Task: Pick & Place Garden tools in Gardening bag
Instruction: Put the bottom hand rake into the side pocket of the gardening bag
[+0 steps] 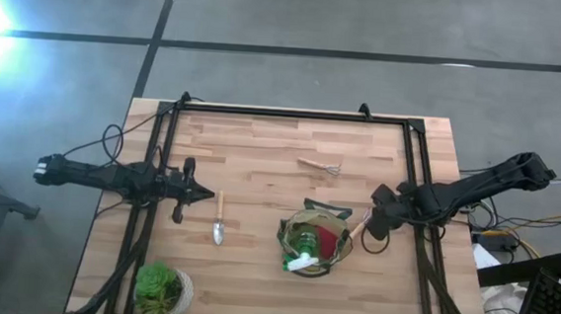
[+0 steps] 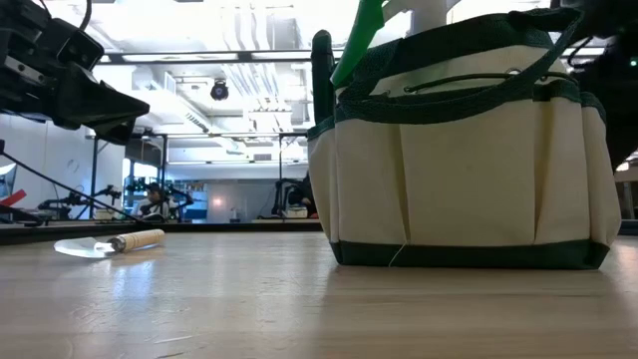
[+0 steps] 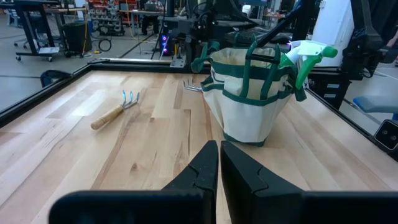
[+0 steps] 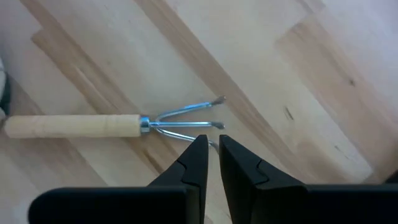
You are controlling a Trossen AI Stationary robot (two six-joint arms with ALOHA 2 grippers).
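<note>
The olive-tan gardening bag (image 1: 314, 244) stands on the table's near right and holds a green spray bottle (image 1: 303, 253) and a pink-red item (image 1: 328, 242). It also shows in the low view (image 2: 469, 150). A silver trowel (image 1: 218, 222) lies flat to the bag's left. One rake fork (image 1: 319, 166) lies farther back. A second rake fork (image 4: 118, 124) lies just right of the bag. My right gripper (image 4: 211, 146) is shut right above that fork's tines. My left gripper (image 1: 191, 192) is shut and empty, left of the trowel. My right gripper comes from above with its shut fingertips (image 4: 198, 149) over the near tine (image 4: 186, 138) of the second rake fork, which lies flat on the table. I cannot tell whether the fingertips touch it.
A leafy green plant in a pale pot (image 1: 160, 289) stands at the near left corner. A black frame rail (image 1: 293, 114) runs around the table. A cable loop (image 1: 373, 243) lies under the right arm. Bare wood lies between the far rake fork and the left arm.
</note>
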